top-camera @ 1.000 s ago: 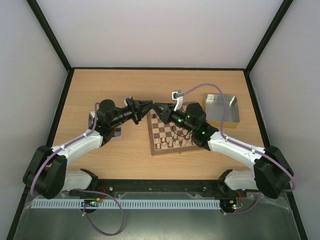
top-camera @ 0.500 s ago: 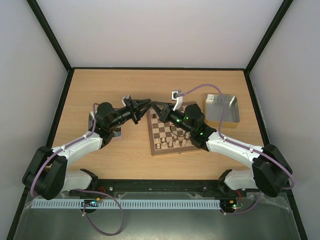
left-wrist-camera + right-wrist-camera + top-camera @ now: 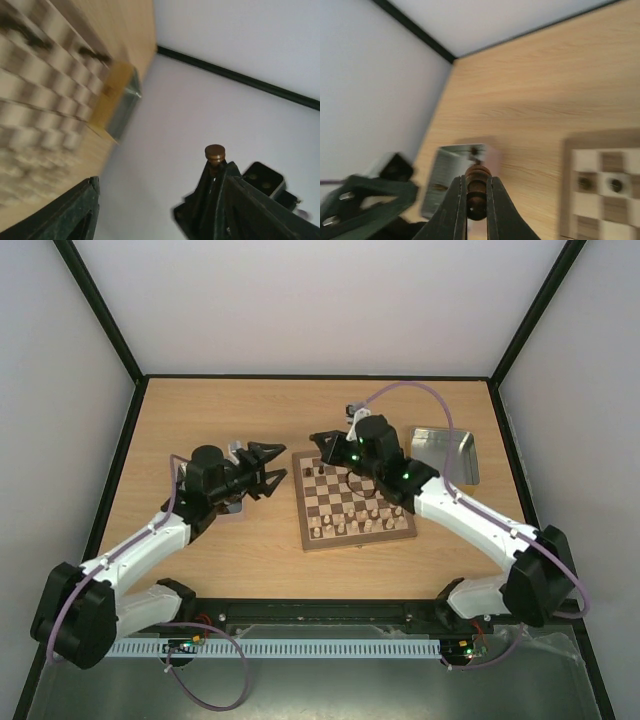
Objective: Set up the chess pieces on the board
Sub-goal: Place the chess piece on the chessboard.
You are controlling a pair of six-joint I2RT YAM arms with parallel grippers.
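Note:
The board (image 3: 352,502) lies mid-table, with dark chess pieces (image 3: 372,502) and pale ones (image 3: 338,528) on it. My right gripper (image 3: 318,446) hovers over the board's far left corner, shut on a dark brown chess piece (image 3: 477,189) that lies sideways between its fingers (image 3: 454,210). My left gripper (image 3: 264,474) is open, to the left of the board. In the left wrist view its jaws stand wide apart with nothing between them (image 3: 160,182), and the held piece's round top (image 3: 215,152) pokes out past the right finger (image 3: 240,205). Blurred board squares (image 3: 40,85) fill that view's left.
A shiny metal tray (image 3: 446,452) sits to the right of the board. Another metal tray (image 3: 451,167) lies on the wood to the board's left, partly under the left arm (image 3: 160,530). Black-edged walls (image 3: 100,330) enclose the table.
The two grippers met at the board's far left corner. The left one has opened and drawn back to the left. The right one stays shut on the piece over the corner.

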